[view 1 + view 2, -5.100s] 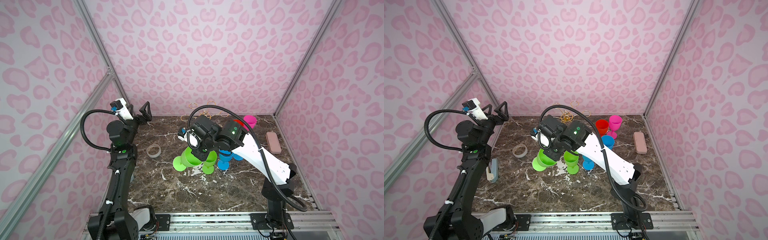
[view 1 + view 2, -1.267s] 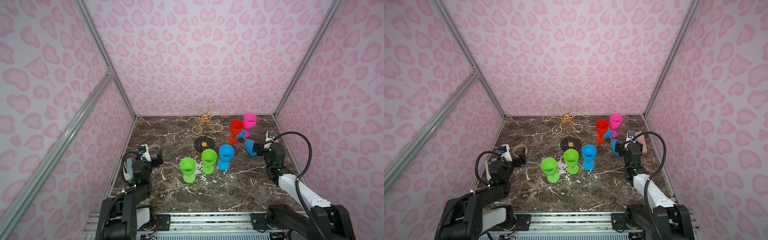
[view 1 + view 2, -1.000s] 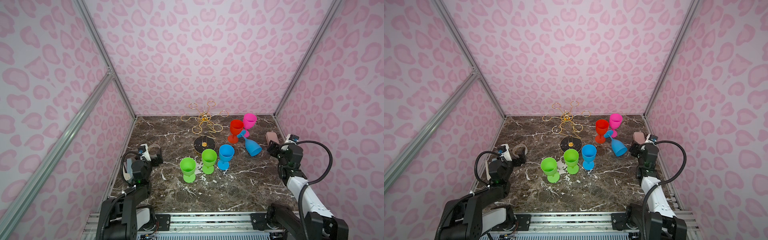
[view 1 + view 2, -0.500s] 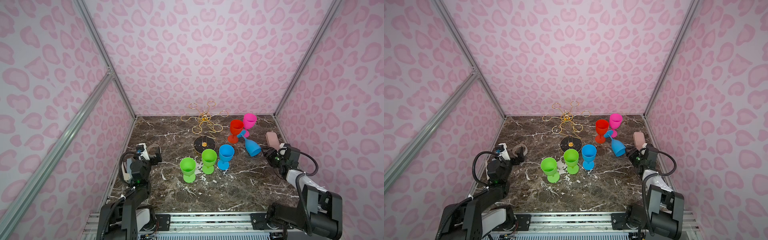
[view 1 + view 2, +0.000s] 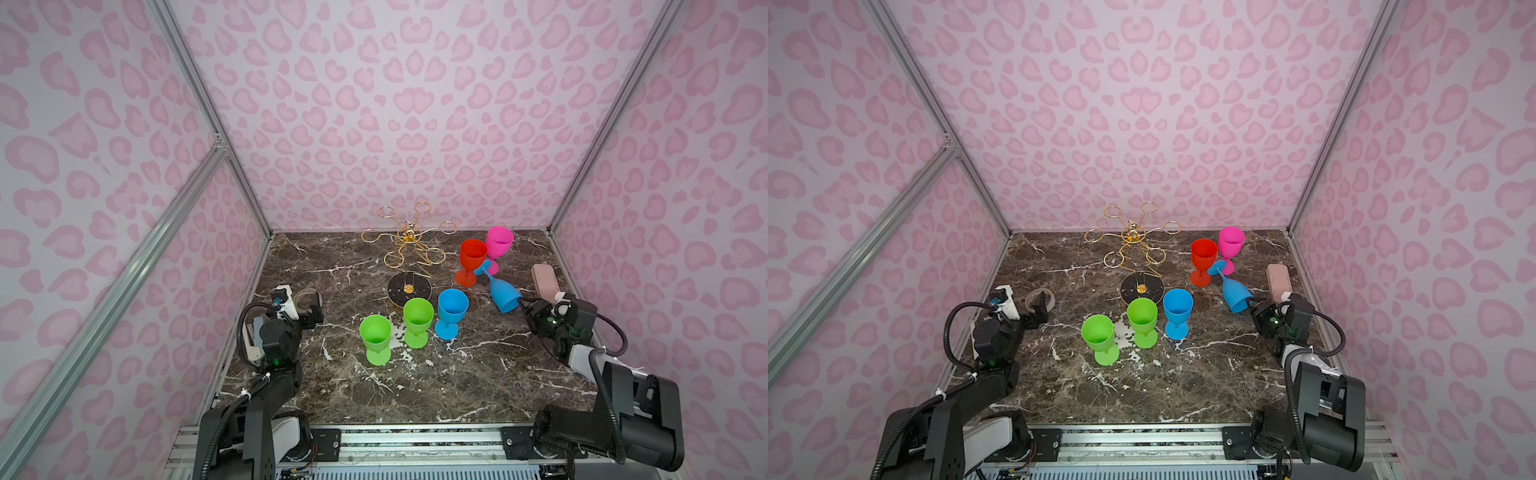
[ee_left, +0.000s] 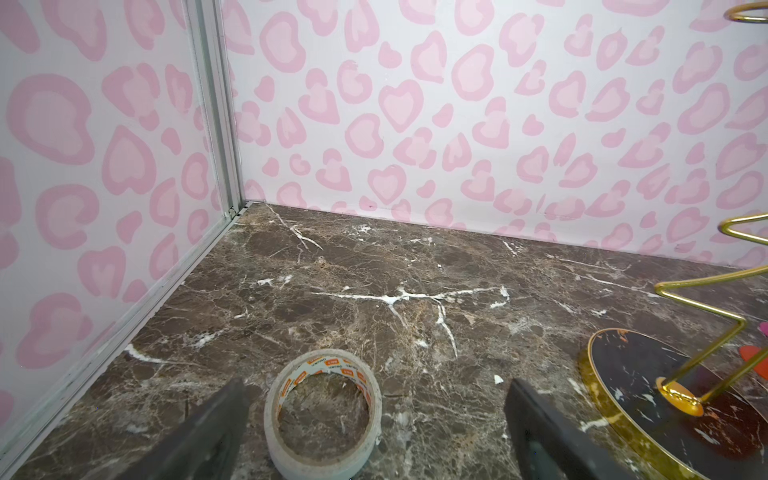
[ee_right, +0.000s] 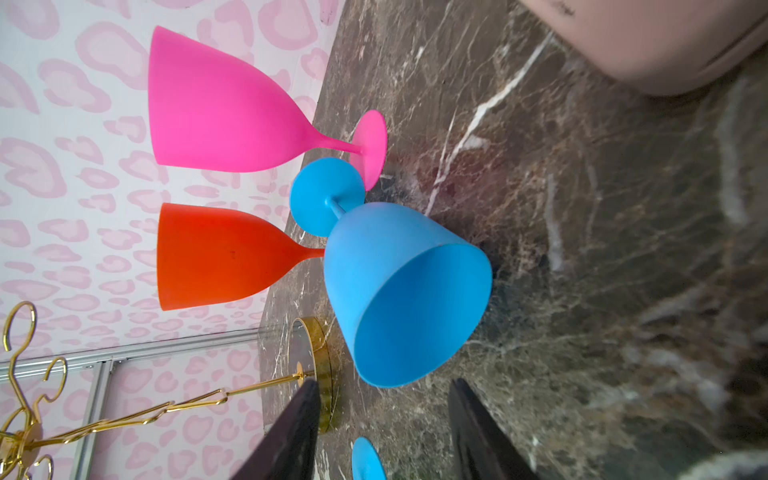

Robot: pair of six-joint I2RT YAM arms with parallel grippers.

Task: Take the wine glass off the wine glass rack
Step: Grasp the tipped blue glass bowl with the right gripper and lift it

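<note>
The gold wire wine glass rack (image 5: 409, 245) (image 5: 1133, 237) stands at the back middle on its round black base (image 5: 409, 286), and no glass hangs on its loops. A blue wine glass (image 5: 503, 297) (image 5: 1235, 297) (image 7: 399, 291) lies on its side on the table, mouth toward my right gripper (image 5: 525, 307) (image 5: 1256, 309) (image 7: 384, 390). That gripper sits low, just short of the glass rim, jaws partly apart with nothing between them. My left gripper (image 5: 309, 309) (image 6: 376, 384) rests low at the left, wide open.
Red (image 5: 471, 262) and pink (image 5: 498, 245) glasses stand behind the fallen one. Two green glasses (image 5: 376, 336) (image 5: 417, 320) and a blue one (image 5: 452, 309) stand in front of the rack. A tape roll (image 6: 324, 411) lies on the table, ahead of and below the left gripper. A pink case (image 5: 544, 280) lies along the right wall.
My right arm has moved across and down to the lying blue glass, and its jaws have opened partly. The left arm has come down low.
</note>
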